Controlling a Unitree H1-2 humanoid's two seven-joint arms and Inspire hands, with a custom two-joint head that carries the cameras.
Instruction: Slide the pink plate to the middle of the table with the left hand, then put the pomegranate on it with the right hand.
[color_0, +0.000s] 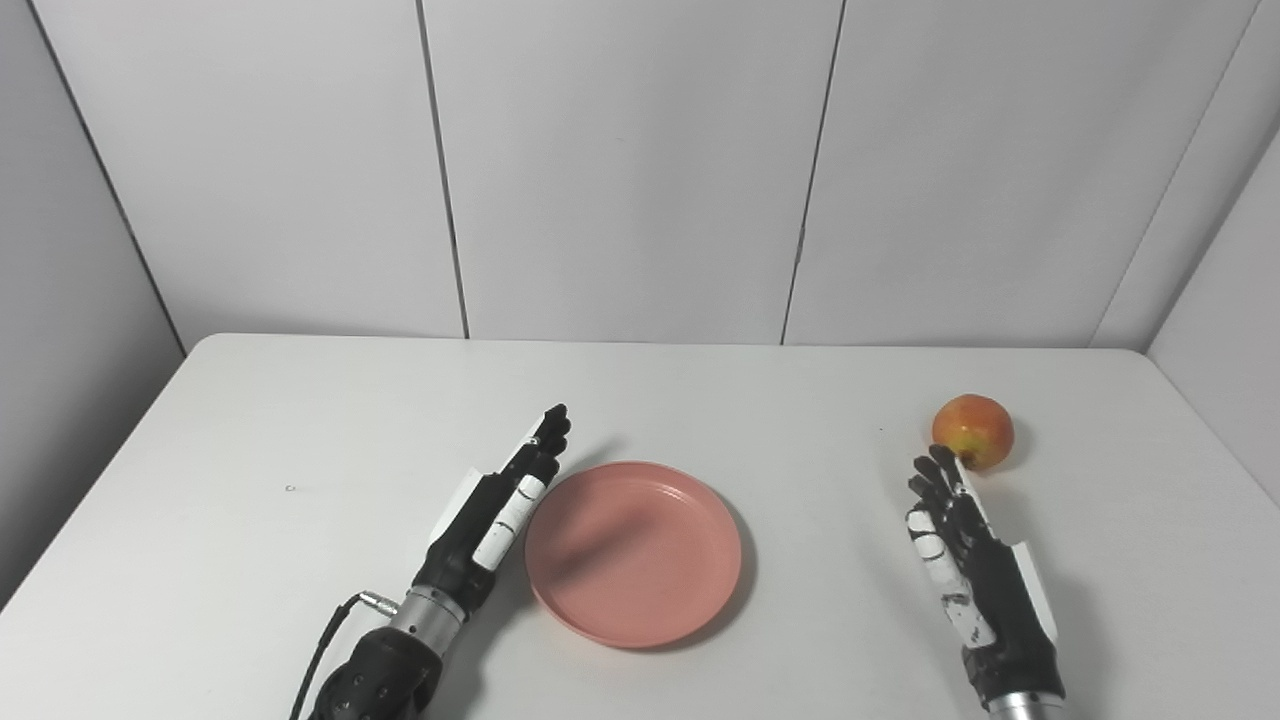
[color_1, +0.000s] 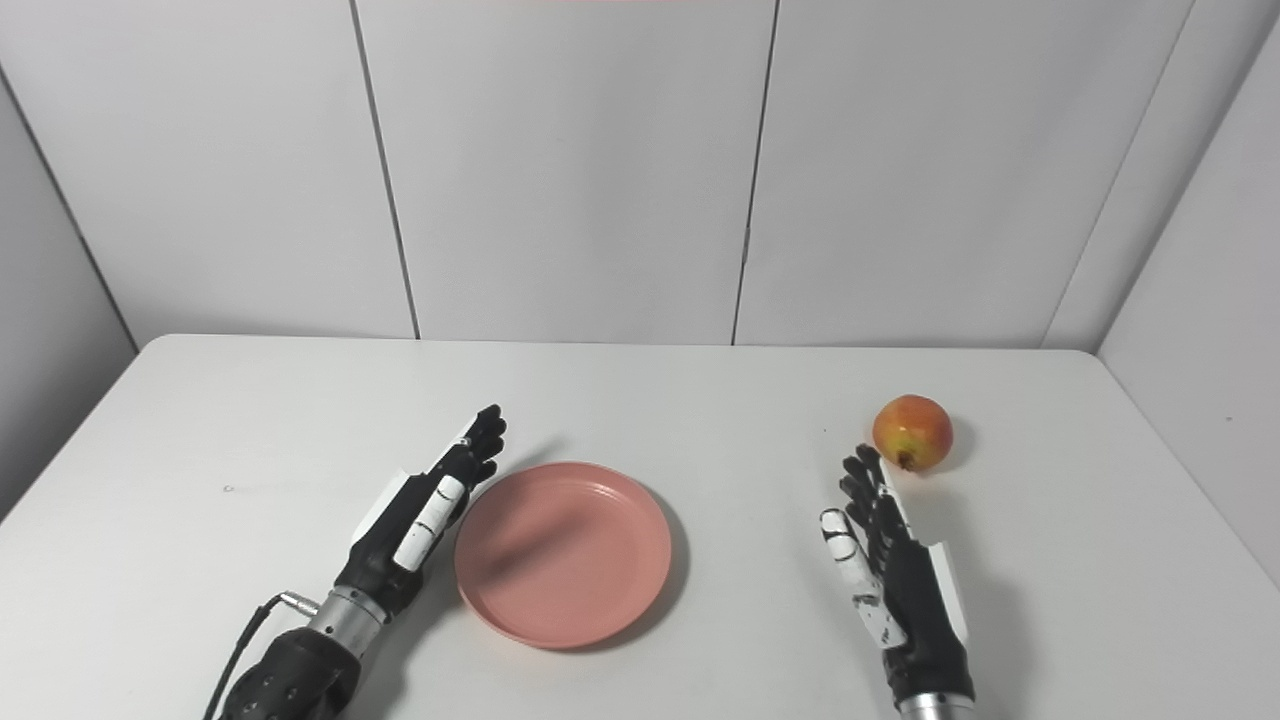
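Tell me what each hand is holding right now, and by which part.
Nothing is held. The left hand lies open beside the plate, at its left rim. The right hand is open, just short of the pomegranate.

A plate (color_0: 633, 552) lies on a table (color_0: 300, 420), near its front middle. The left hand (color_0: 497, 515) sits just beside the plate's left rim. Far right lies a pomegranate (color_0: 972, 431), the right hand (color_0: 968, 565) just before it.

My fingers (color_0: 540, 455) are black with white panels. The plate (color_0: 633, 551) is plain pink, the pomegranate (color_0: 972, 431) red-orange blushed yellow, the worktop (color_0: 300, 450) white.
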